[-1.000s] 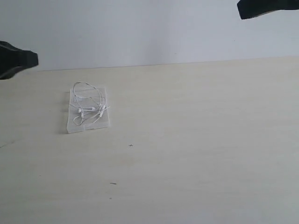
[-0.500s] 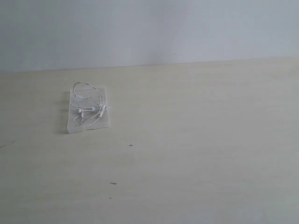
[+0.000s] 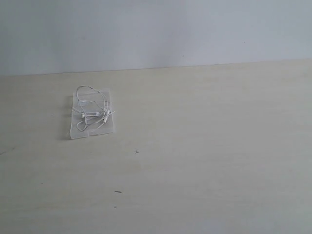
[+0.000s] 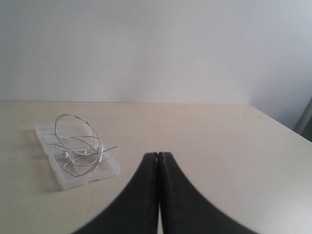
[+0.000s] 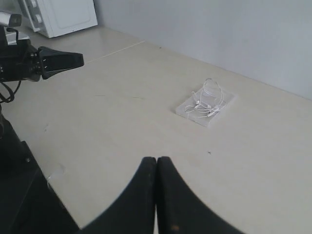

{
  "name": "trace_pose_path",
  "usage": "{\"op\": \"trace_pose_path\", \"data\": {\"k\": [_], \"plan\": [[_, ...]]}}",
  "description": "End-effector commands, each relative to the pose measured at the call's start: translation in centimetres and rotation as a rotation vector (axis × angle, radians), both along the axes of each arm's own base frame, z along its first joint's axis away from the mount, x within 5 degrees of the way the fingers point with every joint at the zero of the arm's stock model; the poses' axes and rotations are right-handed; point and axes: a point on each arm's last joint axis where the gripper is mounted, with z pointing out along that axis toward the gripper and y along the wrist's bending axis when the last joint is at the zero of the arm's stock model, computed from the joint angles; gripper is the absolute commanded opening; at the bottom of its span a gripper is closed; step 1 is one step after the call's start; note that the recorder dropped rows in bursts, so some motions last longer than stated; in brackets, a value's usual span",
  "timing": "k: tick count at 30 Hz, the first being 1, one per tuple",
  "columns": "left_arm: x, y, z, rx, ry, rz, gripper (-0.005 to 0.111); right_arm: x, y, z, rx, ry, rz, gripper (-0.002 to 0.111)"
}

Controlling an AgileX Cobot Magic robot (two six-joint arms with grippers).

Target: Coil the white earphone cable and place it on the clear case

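Observation:
The white earphone cable (image 3: 91, 108) lies in loose loops on top of the clear case (image 3: 107, 128), which rests flat on the table at the left of the exterior view. Both also show in the left wrist view, cable (image 4: 78, 146) on case (image 4: 109, 170), and in the right wrist view, cable (image 5: 208, 100) on case (image 5: 183, 109). My left gripper (image 4: 157, 157) is shut and empty, well back from the case. The right gripper (image 5: 156, 161) is shut and empty too, far from the case. Neither gripper appears in the exterior view.
The pale table (image 3: 204, 146) meets a white wall at the back. In the right wrist view the left arm (image 5: 46, 62) reaches in over the table's far side, with a white appliance (image 5: 61, 14) behind it and a dark robot base (image 5: 24, 195) at the near edge.
A second ago the dark tips of both arms showed at the exterior view's left edge and top right corner; both have drawn out of that view. The cable and case have not moved.

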Motion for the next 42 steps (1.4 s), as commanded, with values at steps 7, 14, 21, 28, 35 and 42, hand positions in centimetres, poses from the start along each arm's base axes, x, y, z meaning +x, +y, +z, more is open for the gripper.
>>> {"op": "trace_pose_path", "data": {"k": [7, 14, 21, 28, 35, 42], "plan": [[0.0, 0.0, 0.0, -0.008, -0.003, 0.005, 0.0, -0.4, 0.0, -0.1, 0.014, 0.002, 0.008, 0.0], [0.0, 0.0, 0.0, -0.008, -0.003, 0.005, 0.0, -1.1, -1.3, 1.1, 0.114, -0.253, -0.199, 0.0], [0.0, 0.0, 0.0, -0.008, -0.003, 0.005, 0.0, 0.4, -3.0, -2.0, 0.23, -0.497, -0.598, 0.0], [0.0, 0.0, 0.0, -0.008, -0.003, 0.005, 0.0, 3.9, -3.9, -8.9, 0.191, -0.421, -0.783, 0.0], [0.0, 0.0, 0.0, -0.008, -0.003, 0.005, 0.0, 5.2, -4.1, -14.2, 0.138, -0.302, -0.82, 0.0], [0.0, 0.0, 0.0, -0.008, -0.002, 0.003, 0.0, 5.2, -3.9, -14.5, 0.113, -0.283, -0.802, 0.0]]}}
